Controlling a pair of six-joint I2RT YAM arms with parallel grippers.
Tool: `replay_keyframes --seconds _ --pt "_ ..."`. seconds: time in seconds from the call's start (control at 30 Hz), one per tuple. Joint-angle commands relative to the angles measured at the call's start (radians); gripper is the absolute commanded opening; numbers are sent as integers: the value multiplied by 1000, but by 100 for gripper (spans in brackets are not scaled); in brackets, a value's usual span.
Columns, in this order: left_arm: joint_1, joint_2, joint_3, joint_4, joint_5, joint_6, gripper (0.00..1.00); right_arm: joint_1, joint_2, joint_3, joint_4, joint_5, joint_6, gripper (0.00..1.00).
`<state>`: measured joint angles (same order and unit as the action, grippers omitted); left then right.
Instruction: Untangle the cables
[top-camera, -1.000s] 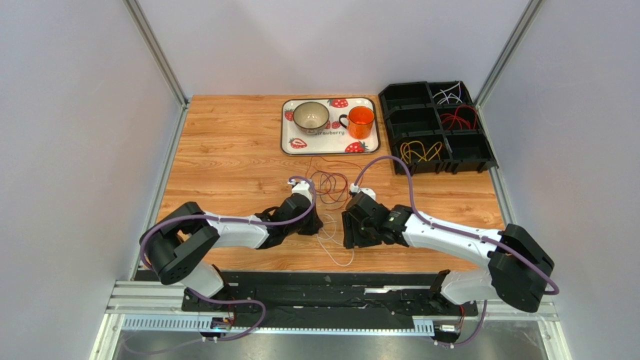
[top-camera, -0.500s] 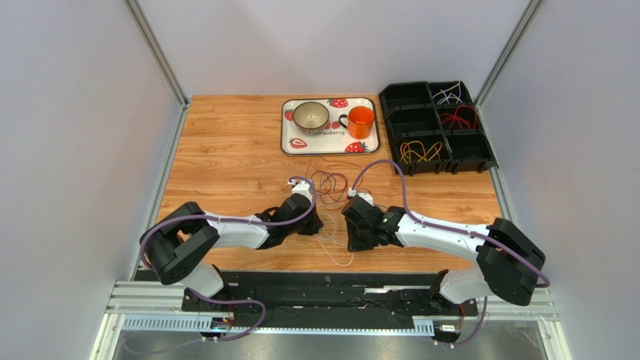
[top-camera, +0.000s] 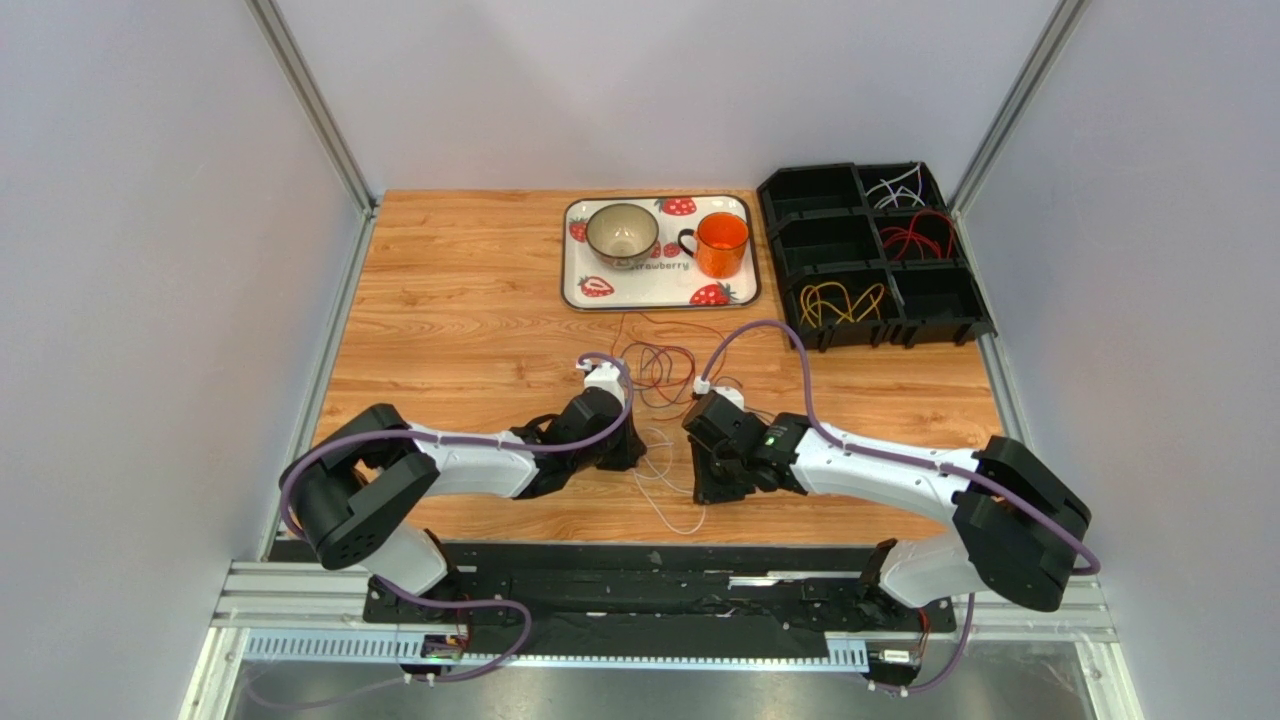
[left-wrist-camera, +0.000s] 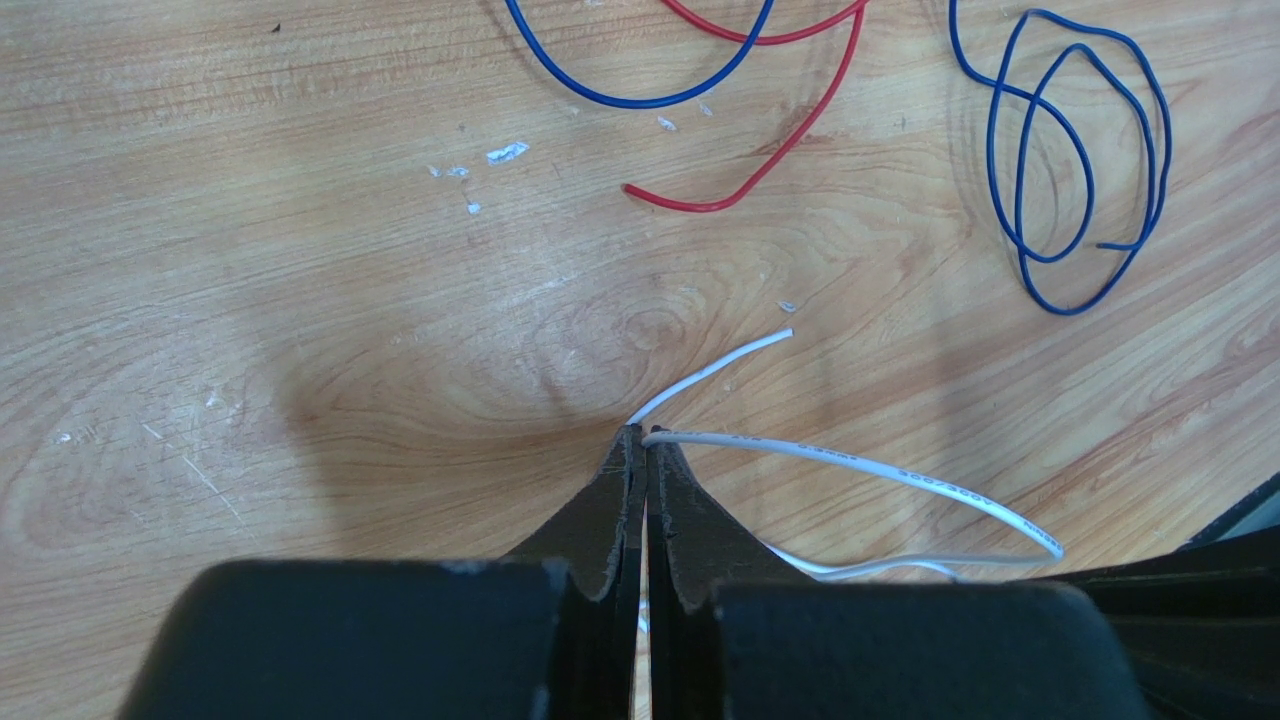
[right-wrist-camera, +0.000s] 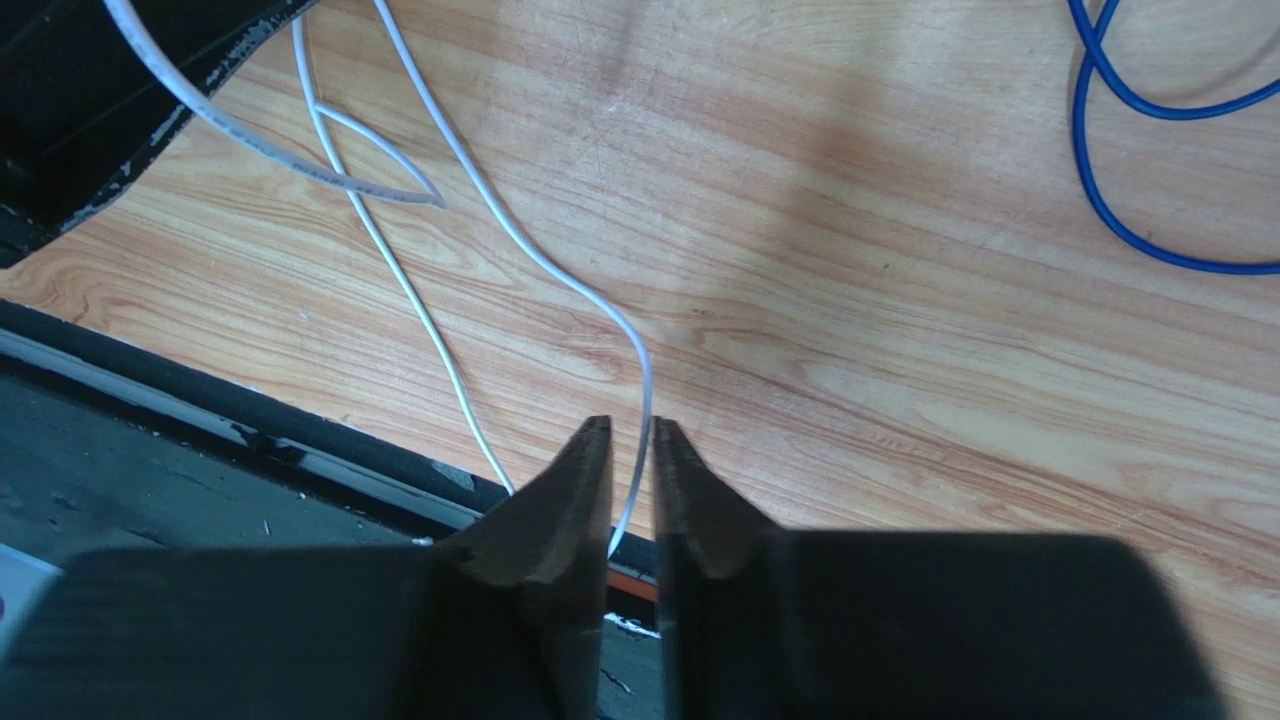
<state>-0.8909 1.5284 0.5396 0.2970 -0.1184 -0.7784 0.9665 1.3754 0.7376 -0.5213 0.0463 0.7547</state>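
Table (top-camera: 451, 300) was wood, grey walls (top-camera: 150, 300) all round. The left gripper (left-wrist-camera: 643, 435) was clamped on the white cable (left-wrist-camera: 842, 458). The right gripper (right-wrist-camera: 628, 426) had its jaws barely apart with white cable running between them, and the other cables (top-camera: 661, 368) lay just far of both.

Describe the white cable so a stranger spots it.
On the wooden table, look midway along the near edge. There the left pincer pinches the white cable. Unlike the red cable and blue cable nearby, it is white.
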Motion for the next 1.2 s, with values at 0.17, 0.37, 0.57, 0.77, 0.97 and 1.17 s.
replay_keyframes --seconds 0.17,0.37,0.57,0.77,0.97,1.17 --pt "-11 3 19 33 -18 19 0 6 11 -6 20 -2 -3 25" --pt "-13 -1 17 33 -20 19 0 9 34 0 18 -14 -8 14" --pt "-17 -13 11 48 -15 33 0 9 21 26 -14 7 -37 0" --pt "-52 -57 -18 85 -44 67 36 -12 -50 274 -238 248 -155 0" --pt "-56 -62 -23 83 -67 59 67 -48 -168 543 -281 421 -336 0" --pt "-57 -44 -7 74 -69 60 66 -118 -168 738 -275 495 -449 0"
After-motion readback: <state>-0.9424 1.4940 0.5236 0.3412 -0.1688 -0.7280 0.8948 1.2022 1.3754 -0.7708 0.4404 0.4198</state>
